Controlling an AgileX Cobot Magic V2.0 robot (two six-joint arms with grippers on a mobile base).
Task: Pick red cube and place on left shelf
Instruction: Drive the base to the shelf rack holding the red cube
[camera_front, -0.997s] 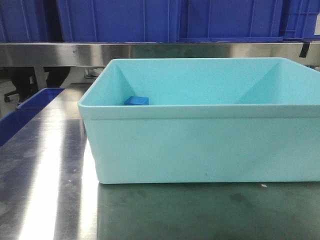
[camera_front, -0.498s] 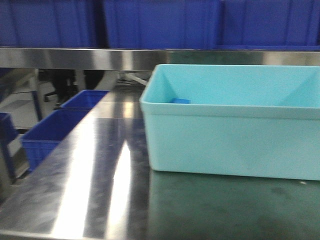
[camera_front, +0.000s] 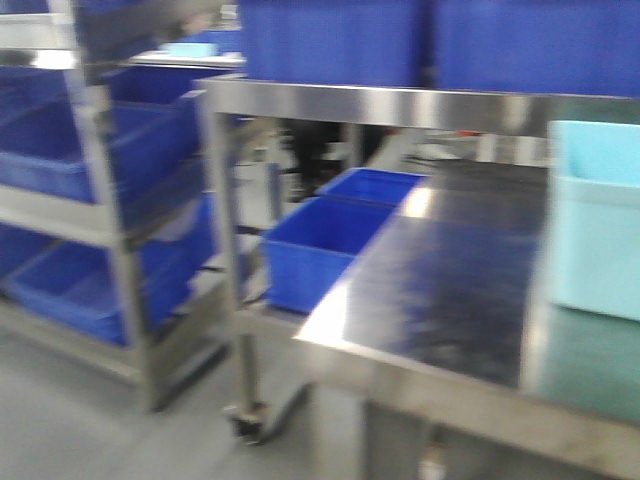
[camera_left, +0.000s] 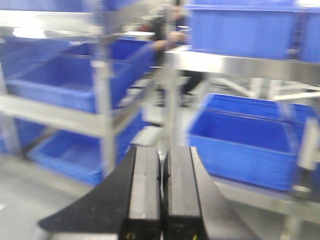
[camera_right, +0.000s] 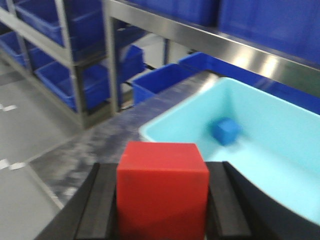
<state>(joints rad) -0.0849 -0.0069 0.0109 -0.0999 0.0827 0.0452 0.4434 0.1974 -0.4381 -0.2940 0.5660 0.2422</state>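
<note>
Swung leftward since a second ago, the front view no longer centres on the pale teal tub (camera_front: 600, 220). The tub now shows only at the right edge, and a second rack (camera_front: 105, 200) holding blue trays (camera_front: 60, 175) has come into view on the far left. That whole view is blurred.

The right gripper (camera_right: 162, 205) is closed on the red cube (camera_right: 162, 175). Its two black fingers (camera_right: 102, 200) press against the cube's left and right faces, and the cube's top and front show between them. Ahead of this gripper and a little to its right the teal tub stands on the steel table (camera_right: 100, 145). A small blue cube (camera_right: 226, 131) lies on the tub's floor, well apart from the red one. Beyond the tub, further ahead of the gripper, runs the flat steel front rail of the shelf behind the table, with dark blue crates (camera_right: 270, 20) standing on it. The red cube is in the gripper's grasp, not on the shelf.

The left gripper (camera_left: 161, 195) has its jaws brought together, with only a thin dark slit between them, and it holds nothing. Ahead of it and to its right sits an open blue bin (camera_left: 240, 145). Ahead and to its left stands the second rack, its levels carrying blue trays. The shelf rail crosses above the bin, ahead of this gripper.
</note>
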